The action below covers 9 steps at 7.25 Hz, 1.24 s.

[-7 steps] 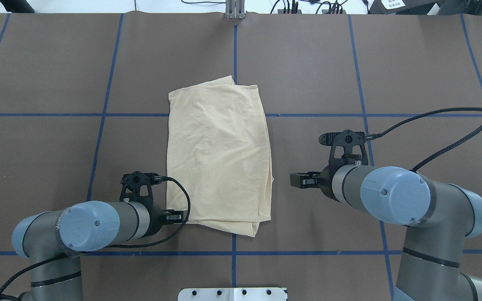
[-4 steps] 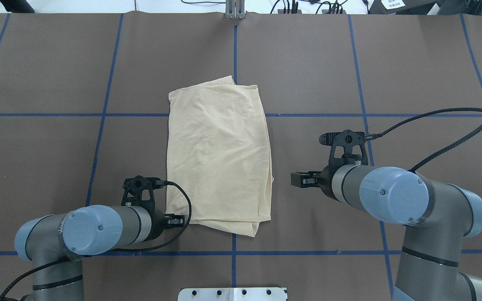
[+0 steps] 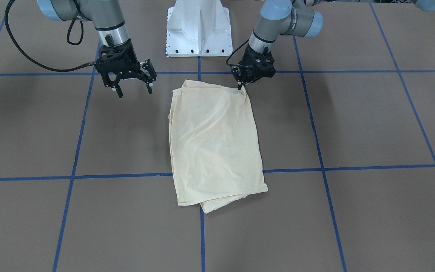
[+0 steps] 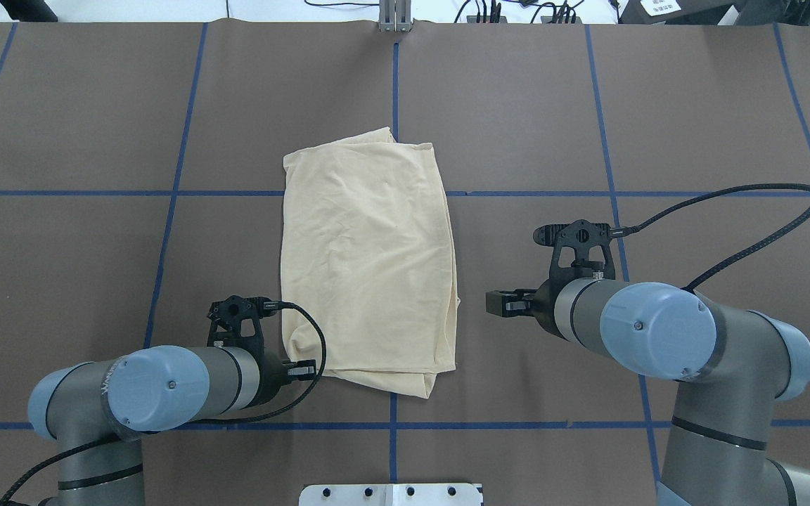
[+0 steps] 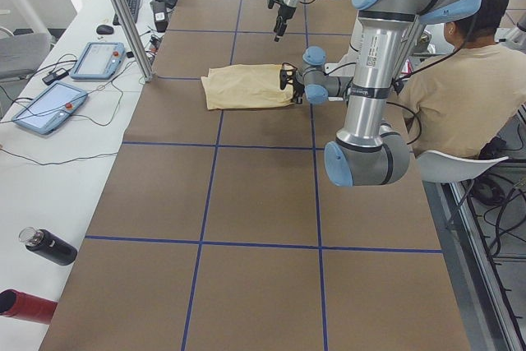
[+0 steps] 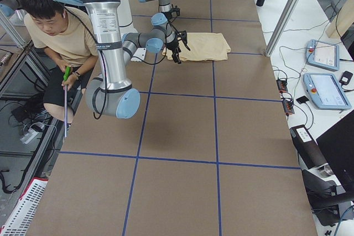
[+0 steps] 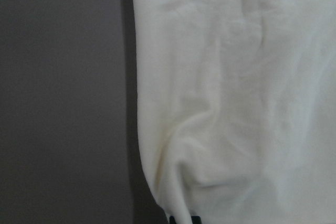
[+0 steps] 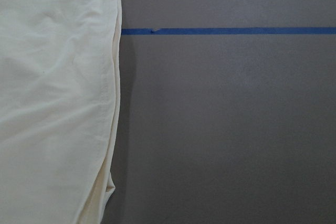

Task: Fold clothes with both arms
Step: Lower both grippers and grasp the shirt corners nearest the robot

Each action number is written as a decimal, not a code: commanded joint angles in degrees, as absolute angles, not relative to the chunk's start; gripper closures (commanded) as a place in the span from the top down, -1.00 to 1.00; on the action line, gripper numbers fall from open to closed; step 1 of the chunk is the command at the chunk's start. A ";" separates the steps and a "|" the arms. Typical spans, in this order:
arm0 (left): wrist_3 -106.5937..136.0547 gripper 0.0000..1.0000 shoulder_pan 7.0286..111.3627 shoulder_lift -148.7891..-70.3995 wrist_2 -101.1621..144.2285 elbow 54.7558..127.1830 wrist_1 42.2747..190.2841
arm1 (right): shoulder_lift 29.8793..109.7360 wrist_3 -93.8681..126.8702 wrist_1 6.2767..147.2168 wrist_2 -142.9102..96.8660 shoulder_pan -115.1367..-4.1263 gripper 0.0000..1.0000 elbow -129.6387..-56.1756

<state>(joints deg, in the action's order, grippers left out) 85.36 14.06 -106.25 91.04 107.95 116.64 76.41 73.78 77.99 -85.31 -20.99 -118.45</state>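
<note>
The left gripper has edged onto the T-shirt's near corner, fingers pinching the puckered cloth (ready to lift, I judge); the T-shirt lies folded in the middle of the table; the right gripper hangs beside it, jaws apart, likely awaiting its own corner.

Nothing readable. Only mark is white lettering on the left arm, behind the left end effector, past the blue joint cap. Too small and skewed in the overhead view to make out.
</note>
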 commanded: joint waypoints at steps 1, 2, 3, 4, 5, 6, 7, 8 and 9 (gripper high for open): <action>85.61 -1.00 14.15 -106.17 90.97 108.19 116.63 | 70.97 80.45 78.31 -84.12 -20.22 0.97 -114.29; 85.61 -1.00 14.15 -106.35 90.97 108.19 116.63 | 67.53 84.07 79.18 -82.11 -18.56 0.94 -111.56; 85.61 -1.00 14.06 -106.43 90.88 108.19 116.63 | 66.72 90.20 80.32 -80.52 -16.46 0.93 -110.49; 85.69 -1.00 14.06 -106.44 90.79 108.19 116.63 | 65.06 95.05 83.20 -78.59 -14.00 0.88 -110.22; 85.69 -1.00 14.06 -106.52 90.79 108.11 116.63 | 62.69 100.49 87.41 -77.44 -11.54 0.83 -110.13; 85.69 -1.00 14.06 -106.52 90.79 108.11 116.63 | 61.10 103.24 90.84 -77.43 -9.25 0.84 -109.78; 85.69 -1.00 14.06 -106.52 90.18 108.19 116.63 | 60.39 103.27 92.71 -77.43 -8.01 0.87 -109.43; 85.69 -1.00 14.06 -106.70 89.74 108.19 116.63 | 58.55 103.53 92.81 -77.43 -7.82 0.87 -106.47; 85.69 -1.00 14.06 -106.87 89.74 108.19 116.63 | 57.75 103.45 92.46 -77.52 -7.82 0.77 -105.39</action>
